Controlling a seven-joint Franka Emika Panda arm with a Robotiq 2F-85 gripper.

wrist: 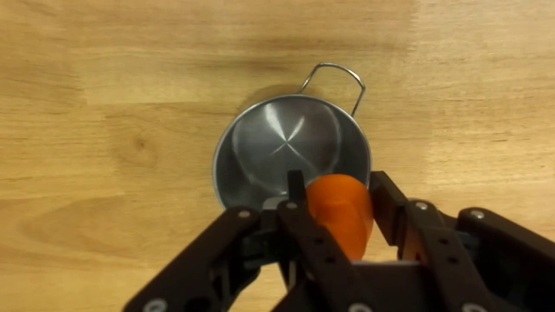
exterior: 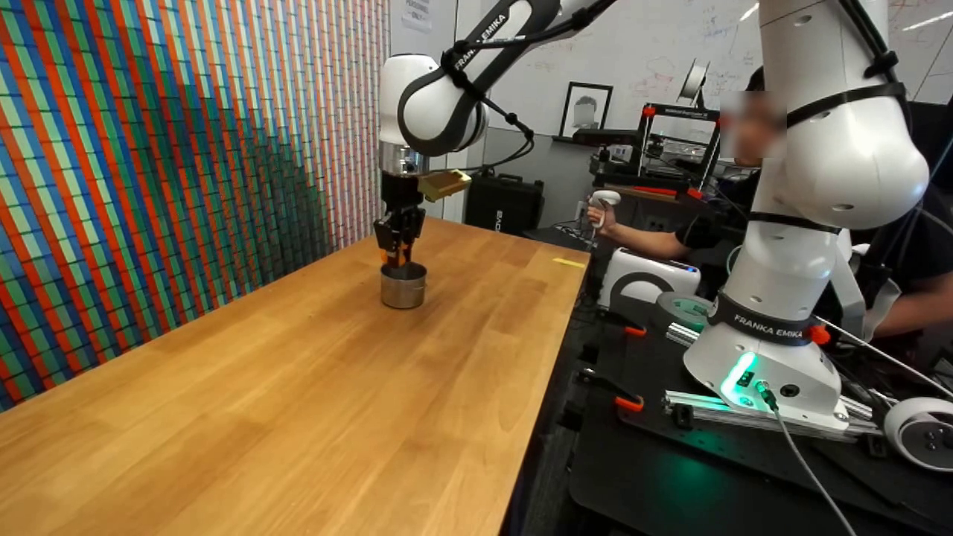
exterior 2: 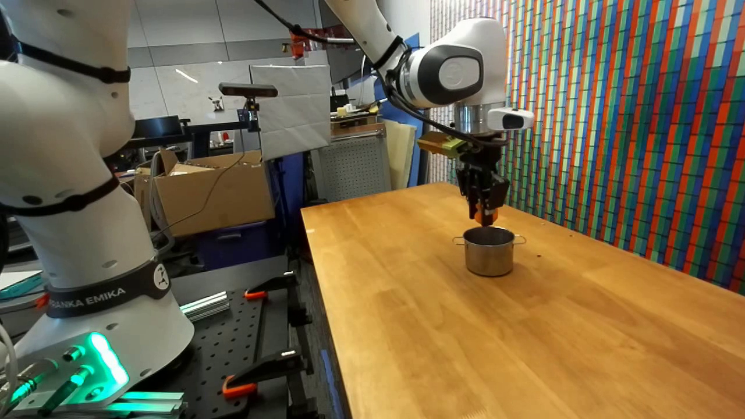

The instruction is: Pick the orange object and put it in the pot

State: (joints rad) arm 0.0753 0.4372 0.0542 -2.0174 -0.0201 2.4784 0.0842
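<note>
The orange object (wrist: 340, 210) is a smooth rounded piece between my fingers in the wrist view, both pads against its sides. A bit of its orange shows at the fingertips in both exterior views (exterior: 384, 257) (exterior 2: 493, 215). My gripper (wrist: 337, 186) is shut on it, pointing down; it also shows in both exterior views (exterior: 398, 255) (exterior 2: 485, 216). The silver pot (wrist: 277, 162) stands upright on the table, with no object visible inside. In both exterior views the pot (exterior: 403, 290) (exterior 2: 489, 259) is right below the fingertips. In the wrist view the fingers cover its near rim.
The wooden table (exterior: 335, 402) carries the pot. The pot has thin wire handles (wrist: 334, 65) sticking out at its sides. A colourful tiled wall (exterior 2: 611, 116) runs along the table's far side. A yellow strip (exterior: 569, 262) lies near a table edge.
</note>
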